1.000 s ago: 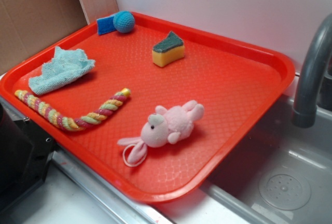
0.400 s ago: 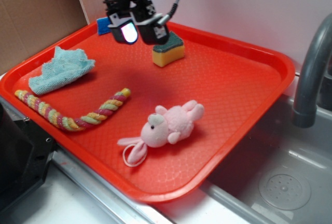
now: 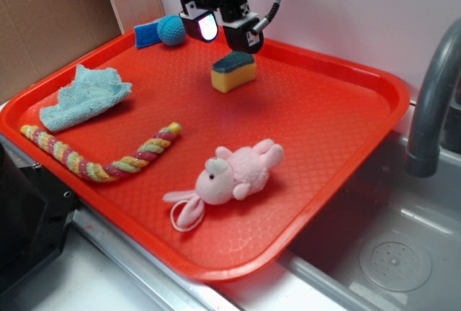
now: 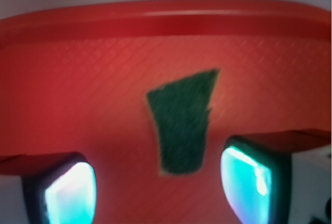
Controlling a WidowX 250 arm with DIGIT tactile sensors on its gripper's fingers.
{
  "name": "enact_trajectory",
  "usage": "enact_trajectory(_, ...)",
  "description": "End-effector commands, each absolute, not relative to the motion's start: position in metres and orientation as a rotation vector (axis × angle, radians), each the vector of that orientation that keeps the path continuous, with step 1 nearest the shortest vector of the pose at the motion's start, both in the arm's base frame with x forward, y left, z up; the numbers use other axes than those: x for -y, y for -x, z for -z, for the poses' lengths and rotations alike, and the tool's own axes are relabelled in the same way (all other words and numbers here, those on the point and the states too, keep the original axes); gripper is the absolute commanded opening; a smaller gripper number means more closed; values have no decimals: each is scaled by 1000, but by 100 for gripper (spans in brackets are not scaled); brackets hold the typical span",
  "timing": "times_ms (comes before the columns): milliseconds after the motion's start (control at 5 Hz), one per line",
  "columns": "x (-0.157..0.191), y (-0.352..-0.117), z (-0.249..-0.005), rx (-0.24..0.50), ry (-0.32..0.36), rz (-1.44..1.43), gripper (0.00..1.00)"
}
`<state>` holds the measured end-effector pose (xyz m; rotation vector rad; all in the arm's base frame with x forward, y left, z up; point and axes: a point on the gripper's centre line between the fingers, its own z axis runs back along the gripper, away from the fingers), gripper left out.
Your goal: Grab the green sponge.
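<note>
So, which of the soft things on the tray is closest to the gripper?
The green sponge, yellow foam with a dark green top: it sits directly under the open gripper. The teal cloth, rope and pink plush lie farther away.

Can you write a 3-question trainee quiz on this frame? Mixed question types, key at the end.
1. True or false: the gripper is closed on the green sponge.
2. Multiple choice: which item lies nearest the front edge of the red tray? A) teal cloth B) pink plush C) blue ball
3. Short answer: in the wrist view, what sits between the two fingers?

Key
1. False: the jaws are open and above the sponge, not touching it.
2. B
3. The sponge's dark green top, on the tray floor.
</note>
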<state>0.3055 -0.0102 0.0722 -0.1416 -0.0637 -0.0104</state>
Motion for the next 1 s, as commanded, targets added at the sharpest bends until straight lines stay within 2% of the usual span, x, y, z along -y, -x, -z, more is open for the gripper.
enact_trajectory(0,23,-284,-29,30,95,29,100)
enact_trajectory(200,24,-267,-22,32,62,2,0)
enact_trajectory(400,25,-243,-55,66,45,10,0)
enact_trajectory(600,-12,-290,-103,144,37,-11,0)
enact_trajectory(800,-20,-273,-154,186,11,-28,0)
